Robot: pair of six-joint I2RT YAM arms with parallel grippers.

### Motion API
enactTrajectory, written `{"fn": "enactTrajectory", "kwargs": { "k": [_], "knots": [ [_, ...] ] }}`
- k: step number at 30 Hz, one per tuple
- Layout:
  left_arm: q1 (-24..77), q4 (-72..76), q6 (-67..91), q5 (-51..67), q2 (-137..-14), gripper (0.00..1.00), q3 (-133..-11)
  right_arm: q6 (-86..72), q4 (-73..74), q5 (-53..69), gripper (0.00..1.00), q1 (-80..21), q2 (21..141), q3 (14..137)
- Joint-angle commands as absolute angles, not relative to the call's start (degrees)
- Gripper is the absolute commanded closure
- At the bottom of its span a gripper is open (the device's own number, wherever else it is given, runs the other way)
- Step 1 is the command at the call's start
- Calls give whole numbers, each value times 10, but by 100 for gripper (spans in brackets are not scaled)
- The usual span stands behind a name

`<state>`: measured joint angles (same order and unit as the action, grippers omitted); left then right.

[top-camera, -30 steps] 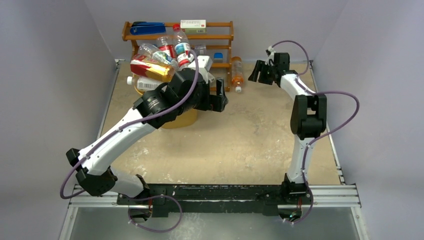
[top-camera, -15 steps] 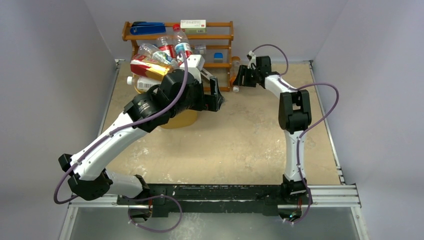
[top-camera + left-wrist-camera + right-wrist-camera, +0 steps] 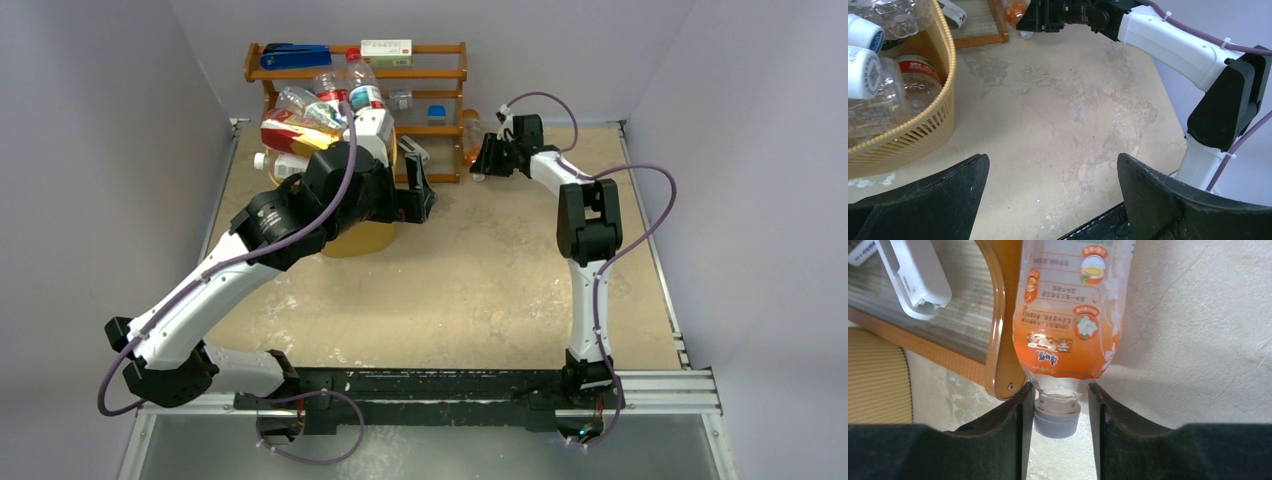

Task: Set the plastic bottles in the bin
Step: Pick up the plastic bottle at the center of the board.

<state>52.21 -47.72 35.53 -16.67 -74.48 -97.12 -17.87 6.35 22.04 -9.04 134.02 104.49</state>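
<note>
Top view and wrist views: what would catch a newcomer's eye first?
The yellow bin at the back left, heaped with bottles above its rim. Then the right gripper, its fingers on both sides of the neck of an orange bottle beside the wooden rack.

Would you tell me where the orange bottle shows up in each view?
Top external: orange bottle, far edge, right of the rack.
Left wrist: top edge, left of centre, beside the rack.
Right wrist: centre, cap downward, rack on its left.
Shared landmark: the rack.
</note>
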Motion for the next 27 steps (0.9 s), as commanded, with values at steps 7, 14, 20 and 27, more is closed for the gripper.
{"fn": "enactTrajectory", "kwargs": {
  "k": [7,14,20,27],
  "knots": [
    [524,-554,381,-257,-693,0,-1030,-177,38,232,69,-94,1273,954],
    [524,-582,397,-285,-654,1,-1028,-167,30,211,72,-94,1166,865],
    [524,-616,423,-329,-622,1,-1029,-169,32,183,74,-96,1055,781],
    [524,-657,461,-387,-591,1,-1031,-157,86,134,74,-108,925,754]
  ]
}}
